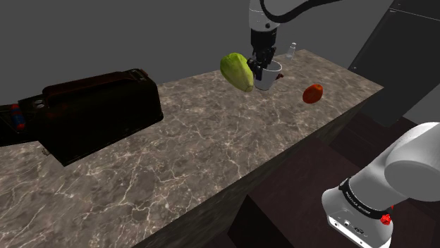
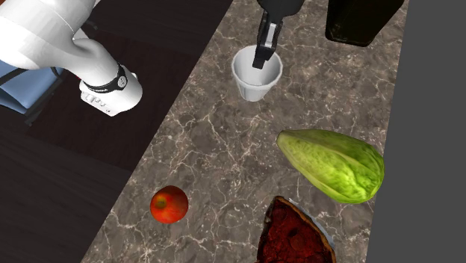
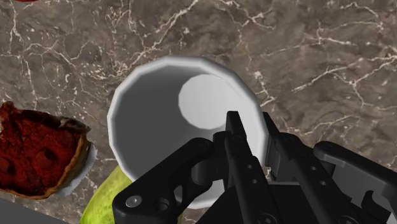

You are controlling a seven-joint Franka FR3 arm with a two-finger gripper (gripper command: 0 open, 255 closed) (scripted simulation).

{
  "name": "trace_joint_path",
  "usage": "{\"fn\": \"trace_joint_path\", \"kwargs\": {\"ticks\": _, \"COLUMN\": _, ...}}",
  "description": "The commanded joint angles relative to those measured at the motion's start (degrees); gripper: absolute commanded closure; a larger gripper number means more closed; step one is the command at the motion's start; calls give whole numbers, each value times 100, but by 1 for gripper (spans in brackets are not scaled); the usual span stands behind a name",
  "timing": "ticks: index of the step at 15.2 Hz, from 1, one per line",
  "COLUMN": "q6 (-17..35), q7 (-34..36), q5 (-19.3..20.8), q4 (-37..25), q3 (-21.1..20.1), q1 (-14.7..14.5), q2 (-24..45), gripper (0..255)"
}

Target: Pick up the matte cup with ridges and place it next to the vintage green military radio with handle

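Now, in the shoulder view, we see the gripper (image 1: 262,65) set on the white cup (image 1: 270,77) at the counter's (image 1: 211,148) far end, just beside a green gourd (image 1: 237,71). The dark radio (image 1: 99,113) sits well apart, toward the opposite end. In the second exterior view, one finger dips inside the rim. In the wrist view, the fingers pinch the cup's wall between them. We judge the grasp made and the cup lifted; carrying and placing remain.

White arm (image 1: 416,165): rounded links, dark joints. Well apart from the gripper (image 3: 250,122), one link carries a black band (image 1: 363,201) with small white lettering and a red dot (image 1: 385,218). The gripper is all black, with round pins (image 3: 133,201) on its linkage.
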State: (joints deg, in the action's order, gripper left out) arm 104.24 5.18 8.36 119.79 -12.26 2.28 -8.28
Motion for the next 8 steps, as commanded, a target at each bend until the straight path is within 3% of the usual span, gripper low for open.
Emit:
{"fn": "trace_joint_path", "kwargs": {"ticks": 1, "q6": -154, "q7": -40, "q5": -8, "q4": -129, "q3": 9, "q1": 5, "q2": -29, "gripper": 255}}
{"fn": "trace_joint_path", "kwargs": {"ticks": 8, "q6": -681, "q7": -127, "q5": -33, "q4": -601, "q3": 13, "q1": 6, "q2": -92, "gripper": 255}}
